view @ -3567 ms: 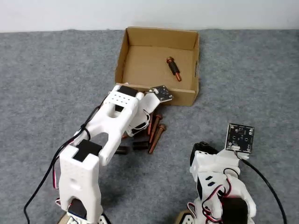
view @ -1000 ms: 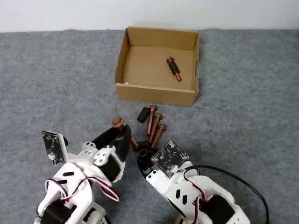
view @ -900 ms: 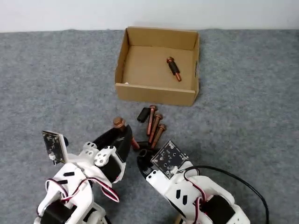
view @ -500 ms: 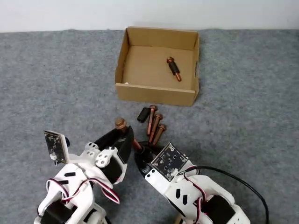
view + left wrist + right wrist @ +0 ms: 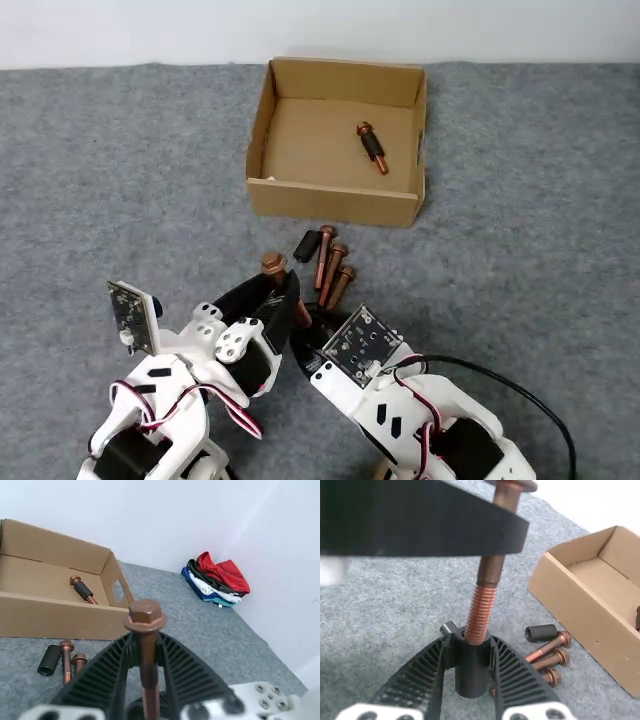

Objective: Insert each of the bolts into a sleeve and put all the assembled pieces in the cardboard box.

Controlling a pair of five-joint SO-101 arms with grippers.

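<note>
My left gripper (image 5: 146, 647) is shut on a copper bolt (image 5: 146, 630), held upright with the hex head on top; from above the head (image 5: 273, 263) sits over the left gripper (image 5: 282, 292). My right gripper (image 5: 471, 652) is shut on a black sleeve (image 5: 471, 669), also upright. The bolt's threaded end (image 5: 480, 612) meets the sleeve's open top. The cardboard box (image 5: 335, 198) stands farther back with one assembled piece (image 5: 372, 147) lying inside. Three loose bolts (image 5: 335, 268) and a loose sleeve (image 5: 307, 245) lie on the carpet in front of the box.
Grey carpet covers the table. The right arm's camera board (image 5: 360, 340) sits just behind its gripper. A small dark part (image 5: 448, 628) lies behind the held sleeve. A pile of clothes (image 5: 215, 577) rests by the wall, far off.
The left arm came back from the box front with a bolt, and the right arm came in holding a sleeve. Over the last second the bolt shifted right until it met the sleeve.
</note>
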